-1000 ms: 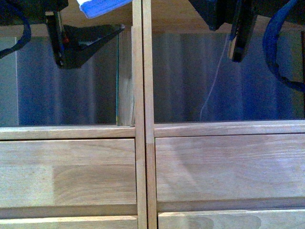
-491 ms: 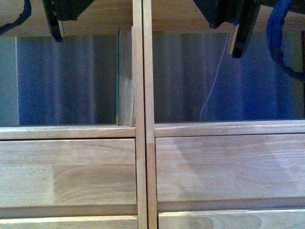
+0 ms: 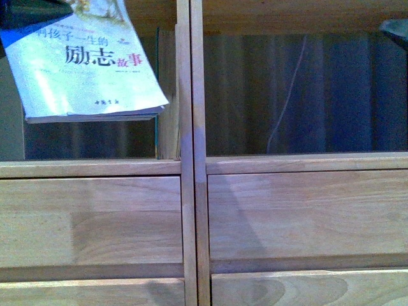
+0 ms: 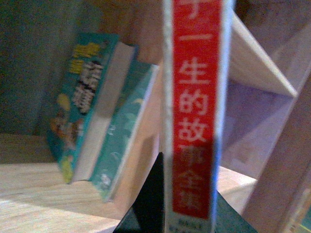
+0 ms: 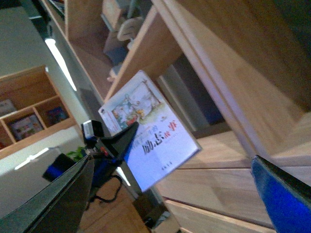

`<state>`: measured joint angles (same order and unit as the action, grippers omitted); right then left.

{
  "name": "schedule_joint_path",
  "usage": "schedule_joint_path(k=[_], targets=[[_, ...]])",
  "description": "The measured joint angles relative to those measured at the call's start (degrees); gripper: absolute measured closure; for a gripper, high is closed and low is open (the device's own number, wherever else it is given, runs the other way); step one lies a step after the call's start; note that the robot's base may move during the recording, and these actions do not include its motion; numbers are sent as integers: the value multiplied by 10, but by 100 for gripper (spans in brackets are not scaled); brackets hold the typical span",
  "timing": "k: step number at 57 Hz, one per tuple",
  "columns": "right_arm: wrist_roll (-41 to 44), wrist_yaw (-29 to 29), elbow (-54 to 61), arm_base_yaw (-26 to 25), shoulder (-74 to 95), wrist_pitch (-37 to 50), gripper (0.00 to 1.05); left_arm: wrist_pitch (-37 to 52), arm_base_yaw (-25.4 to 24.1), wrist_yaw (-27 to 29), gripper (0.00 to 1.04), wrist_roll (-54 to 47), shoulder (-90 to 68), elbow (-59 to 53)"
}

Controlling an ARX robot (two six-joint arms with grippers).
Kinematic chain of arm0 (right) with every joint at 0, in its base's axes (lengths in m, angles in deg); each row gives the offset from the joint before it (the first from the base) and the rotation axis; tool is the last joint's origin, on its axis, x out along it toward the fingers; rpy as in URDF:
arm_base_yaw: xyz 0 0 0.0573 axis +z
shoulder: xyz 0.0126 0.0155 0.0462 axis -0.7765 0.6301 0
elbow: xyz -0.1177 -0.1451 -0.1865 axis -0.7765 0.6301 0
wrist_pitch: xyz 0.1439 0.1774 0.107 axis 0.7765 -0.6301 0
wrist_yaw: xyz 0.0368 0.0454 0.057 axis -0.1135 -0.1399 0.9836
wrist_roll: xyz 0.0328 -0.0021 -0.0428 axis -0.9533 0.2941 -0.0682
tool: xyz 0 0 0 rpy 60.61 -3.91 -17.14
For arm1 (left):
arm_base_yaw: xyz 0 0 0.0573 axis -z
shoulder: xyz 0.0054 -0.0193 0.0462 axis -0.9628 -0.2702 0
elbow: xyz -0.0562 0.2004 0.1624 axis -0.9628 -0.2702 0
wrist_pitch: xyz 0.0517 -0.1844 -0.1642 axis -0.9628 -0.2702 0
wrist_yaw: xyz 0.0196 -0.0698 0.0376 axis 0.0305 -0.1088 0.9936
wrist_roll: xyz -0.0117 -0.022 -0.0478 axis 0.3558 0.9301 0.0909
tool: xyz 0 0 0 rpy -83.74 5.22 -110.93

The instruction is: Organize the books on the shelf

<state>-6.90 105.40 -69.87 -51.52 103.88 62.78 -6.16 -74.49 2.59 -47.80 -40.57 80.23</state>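
My left gripper (image 3: 38, 16) is shut on the pale whitish-green book (image 3: 89, 64), which hangs tilted in front of the shelf's upper left compartment. In the left wrist view the book's red spine (image 4: 197, 121) stands between the dark fingers (image 4: 146, 204). A book with a dark green edge (image 3: 167, 95) stands against the shelf's central divider (image 3: 191, 159). Two teal-covered books (image 4: 82, 97) lean on that wall in the left wrist view. My right gripper (image 5: 167, 204) is open and holds nothing. The held book (image 5: 150, 131) shows beyond it.
Plain wooden drawer fronts (image 3: 89, 223) (image 3: 306, 217) run below the open compartments. The upper right compartment (image 3: 299, 95) shows only a thin white cord. A dark corner of the right arm (image 3: 395, 29) sits at the top right. Other shelving (image 5: 29, 111) stands far off.
The left gripper has brought the pale book down into view before the left compartment. The right gripper has moved up and right, almost out of the front view.
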Motion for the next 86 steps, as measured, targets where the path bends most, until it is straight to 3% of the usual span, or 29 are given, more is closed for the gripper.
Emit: schedule_joint_path(k=[5,12,23,35,37,39,42,48,53,72,86], targets=[[6,32,24,-57,-30,-21,7,-24,-9,62,98,-63,-35,31],[106,54,54,-97,-97,-137,7,-37,-10,123,98,-165,-94,86],[286,47,102,-111,-189,-276,7,-65,6,162,98,-274,-163,180],[396,15,132,-109,-240,-318,7,-95,28,191,98,-344,-222,272],[419,-34,125,-94,-250,-350,10,-97,31,195,98,-356,-233,286],[452,-142,107,-56,-267,-432,16,-102,34,201,98,-370,-247,305],[492,-233,104,-24,-283,-498,23,-108,37,205,98,-381,-263,323],[538,-351,139,0,-307,-552,38,-119,42,221,98,-404,-297,358],[555,-377,169,1,-320,-548,51,-124,44,230,98,-413,-321,381],[573,-375,252,5,-381,-526,101,-129,70,257,98,-422,-362,423],[575,-375,290,5,-417,-525,102,-136,94,287,98,-468,-362,423]])
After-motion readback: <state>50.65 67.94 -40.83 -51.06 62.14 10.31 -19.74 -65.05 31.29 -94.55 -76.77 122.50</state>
